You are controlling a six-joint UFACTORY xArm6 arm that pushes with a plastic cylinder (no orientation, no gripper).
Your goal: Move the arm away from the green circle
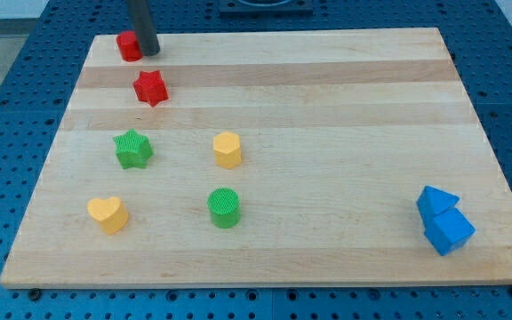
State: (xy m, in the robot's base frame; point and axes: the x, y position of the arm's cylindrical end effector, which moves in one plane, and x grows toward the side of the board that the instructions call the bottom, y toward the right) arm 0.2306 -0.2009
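Green circle (224, 207) sits on the wooden board (345, 107), low and left of centre. Rod enters from the view's top, nearly upright; my tip (149, 52) rests at the board's top-left corner, touching or just beside a small red block (129, 45) at its 9 o'clock. No jaws on this rod, so no open/closed state applies. Circle lies well apart from the tip, about 5 o'clock. Near the circle: yellow hexagon (227, 149) at 12, green star (132, 148) at 10, yellow heart (107, 213) at 9. Red star (149, 87) lies below the tip. Two touching blue blocks (444, 220) far off at 3.
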